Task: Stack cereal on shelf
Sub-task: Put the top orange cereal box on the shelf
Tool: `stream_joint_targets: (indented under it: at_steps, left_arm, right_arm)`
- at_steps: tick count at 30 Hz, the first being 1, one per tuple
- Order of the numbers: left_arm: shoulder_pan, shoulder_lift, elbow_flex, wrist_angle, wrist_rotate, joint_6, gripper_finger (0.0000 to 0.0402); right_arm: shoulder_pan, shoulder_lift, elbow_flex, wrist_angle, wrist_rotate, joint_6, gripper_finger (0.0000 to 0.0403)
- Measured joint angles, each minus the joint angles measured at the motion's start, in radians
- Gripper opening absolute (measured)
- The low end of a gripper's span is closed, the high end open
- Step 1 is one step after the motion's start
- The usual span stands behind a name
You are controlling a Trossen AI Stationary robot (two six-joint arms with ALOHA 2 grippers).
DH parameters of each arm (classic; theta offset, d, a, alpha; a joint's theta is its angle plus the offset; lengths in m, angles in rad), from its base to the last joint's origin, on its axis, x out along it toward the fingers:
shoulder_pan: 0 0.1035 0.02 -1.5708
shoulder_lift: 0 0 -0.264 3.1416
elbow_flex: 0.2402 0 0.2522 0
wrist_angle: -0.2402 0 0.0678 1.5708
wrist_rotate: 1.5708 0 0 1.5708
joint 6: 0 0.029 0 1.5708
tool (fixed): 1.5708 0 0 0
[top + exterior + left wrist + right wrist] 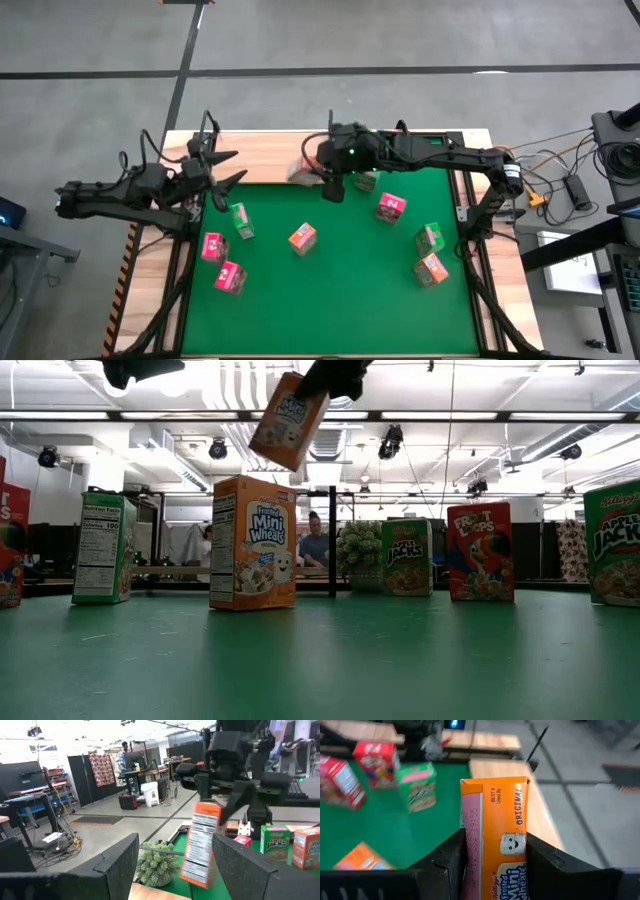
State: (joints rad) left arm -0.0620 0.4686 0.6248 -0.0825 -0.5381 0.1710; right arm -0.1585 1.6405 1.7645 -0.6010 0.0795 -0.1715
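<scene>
Carrying an orange box (pixel 496 840) clamped between its fingers, the right gripper (pixel 330 178) hangs at the upper centre of the high view, over the mat's far edge; in the low view that box (pixel 288 418) tilts in the air at the top of the frame; the left gripper (pixel 222 170), fingers spread and holding nothing, waits at the upper left of the mat (pixel 330 300). The job looks barely begun; I can make out no box set on the shelf (pixel 260 160), the pale board along the top edge of the mat, though the arm hides part of it; the other boxes are scattered on the green, among them a pink one (pixel 390 207), a green one (pixel 240 220) and another orange one (pixel 302 237) at the centre. The mat lies on a wooden table (pixel 505 300); beyond it, in the low view, a plant (pixel 360 555) stands mid-frame, with a person (pixel 316 540) seated behind in a workshop under ceiling lights.
</scene>
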Motion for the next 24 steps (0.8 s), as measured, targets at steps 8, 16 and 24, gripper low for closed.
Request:
stream_joint_targets:
  at_steps: [8,16,24]
  left_arm:
    - [0.000,-0.040,-0.017,-0.001,0.000,-0.004,0.0236]
    - [0.000,-0.050,-0.020,-0.001,0.000,-0.004,0.0236]
    - [0.000,-0.053,-0.023,0.000,0.000,-0.003,0.0236]
  right_arm:
    - [-0.045,0.014,0.000,0.132,-0.002,-0.069,0.0148]
    - [-0.066,0.140,0.075,0.177,-0.001,-0.162,0.0148]
    - [-0.105,0.345,0.332,0.082,-0.003,-0.200,0.0148]
